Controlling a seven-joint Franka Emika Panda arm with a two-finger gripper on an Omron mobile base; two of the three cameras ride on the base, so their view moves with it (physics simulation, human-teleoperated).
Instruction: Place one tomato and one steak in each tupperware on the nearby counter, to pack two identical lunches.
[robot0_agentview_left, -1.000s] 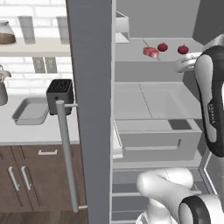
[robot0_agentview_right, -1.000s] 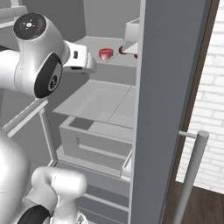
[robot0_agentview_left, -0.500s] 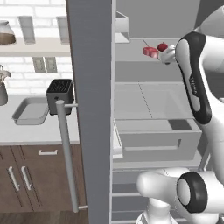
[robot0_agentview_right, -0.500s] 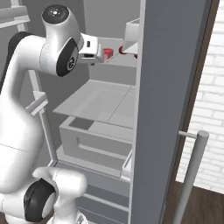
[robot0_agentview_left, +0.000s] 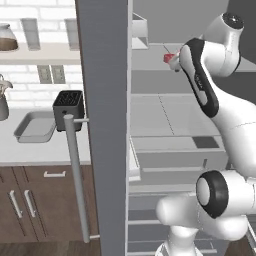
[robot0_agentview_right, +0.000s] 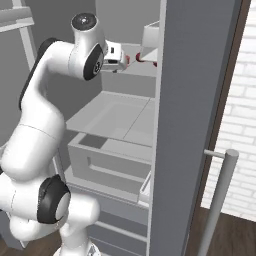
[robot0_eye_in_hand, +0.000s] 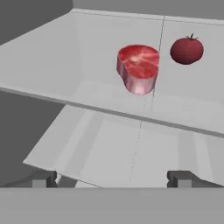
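light: even, soft | shadows: faint | glare: none | render: slightly coarse, sharp

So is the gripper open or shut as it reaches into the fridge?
Open. In the hand view the gripper shows both fingertips spread wide with nothing between them; the steak sits untouched on the shelf ahead.
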